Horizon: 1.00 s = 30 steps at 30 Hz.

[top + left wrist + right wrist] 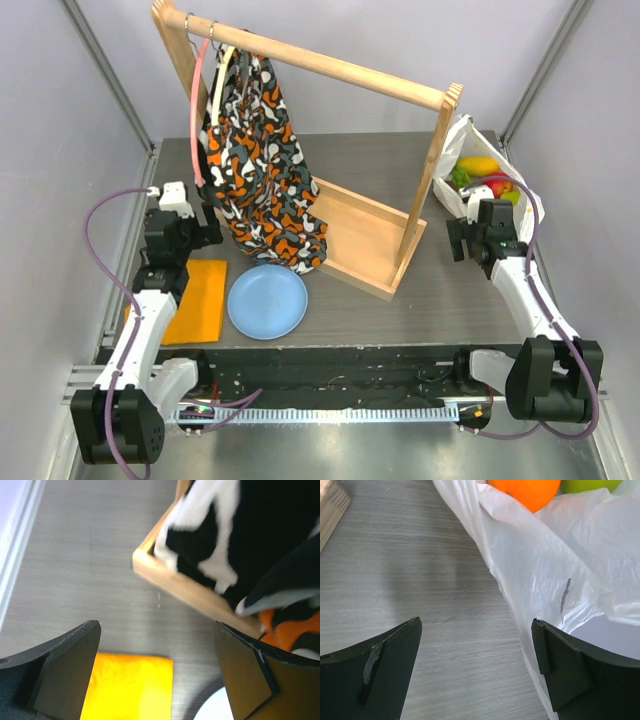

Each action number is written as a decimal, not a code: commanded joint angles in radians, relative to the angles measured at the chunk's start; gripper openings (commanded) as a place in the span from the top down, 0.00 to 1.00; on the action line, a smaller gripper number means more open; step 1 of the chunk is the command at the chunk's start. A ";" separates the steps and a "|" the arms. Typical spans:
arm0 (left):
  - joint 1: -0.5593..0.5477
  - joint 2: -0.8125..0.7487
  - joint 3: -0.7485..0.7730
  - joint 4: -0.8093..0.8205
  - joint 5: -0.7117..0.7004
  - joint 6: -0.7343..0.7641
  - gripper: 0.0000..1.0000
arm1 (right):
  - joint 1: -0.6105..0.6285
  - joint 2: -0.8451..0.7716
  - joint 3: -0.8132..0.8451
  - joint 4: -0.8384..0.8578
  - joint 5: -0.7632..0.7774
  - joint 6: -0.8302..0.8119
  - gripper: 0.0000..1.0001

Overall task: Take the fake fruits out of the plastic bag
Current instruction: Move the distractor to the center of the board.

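1. The plastic bag (462, 135) sits at the upper right of the overhead view, just beside the right post of the wooden rack (350, 75). Its mouth gapes upward, so I judge the fake fruits (480, 166) can be reached from above. None is out yet.
2. My right gripper (477, 672) is parked just below the bag in the overhead frame and faces it. The jaws are spread wide with nothing between them, which I read as lined up for a first reach. I cannot tell whether the finger at the lower right of the wrist view brushes the film.
3. My left gripper (155, 675) waits at the left, above the orange cloth (197, 300) and close to the patterned garment (260, 170). It too is released and empty, and well apart from the bag.
4. The bag is thin, crinkly white film that folds into soft ridges. I expect it to shift or bunch under contact.
5. At the top of the right wrist view, an orange fruit (530, 490) and a green fruit (590, 484) look smooth, rounded and glossy, so likely slippery.
6. The table (380, 160) is matte grey woodgrain. A round, shallow blue plate (267, 300) lies at lower centre.
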 commanded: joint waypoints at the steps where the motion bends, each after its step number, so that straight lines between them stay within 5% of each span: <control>1: 0.004 0.016 0.118 0.049 0.057 0.072 0.00 | 0.006 -0.104 0.051 -0.119 -0.092 -0.067 0.00; 5: 0.005 0.153 0.352 -0.208 0.271 0.186 0.00 | 0.006 -0.254 0.138 -0.347 -0.459 -0.218 0.00; 8: 0.008 0.185 0.451 -0.201 0.275 0.145 0.00 | 0.012 -0.296 0.191 -0.400 -0.631 -0.171 0.00; 12: 0.024 0.246 0.503 -0.035 0.193 0.097 0.00 | 0.026 -0.255 0.261 -0.378 -0.680 -0.086 0.00; 18: 0.085 0.364 0.668 -0.052 0.105 0.100 0.00 | 0.028 -0.238 0.342 -0.374 -0.735 -0.113 0.02; 21: 0.181 0.349 0.718 -0.211 0.282 0.135 0.03 | 0.028 -0.255 0.345 -0.372 -0.742 -0.111 0.02; 25: 0.284 0.210 0.623 -0.464 0.525 0.420 0.01 | 0.028 -0.260 0.337 -0.366 -0.752 -0.085 0.02; 30: 0.404 0.126 0.524 -0.501 0.505 0.500 0.00 | 0.029 -0.240 0.327 -0.354 -0.765 -0.069 0.02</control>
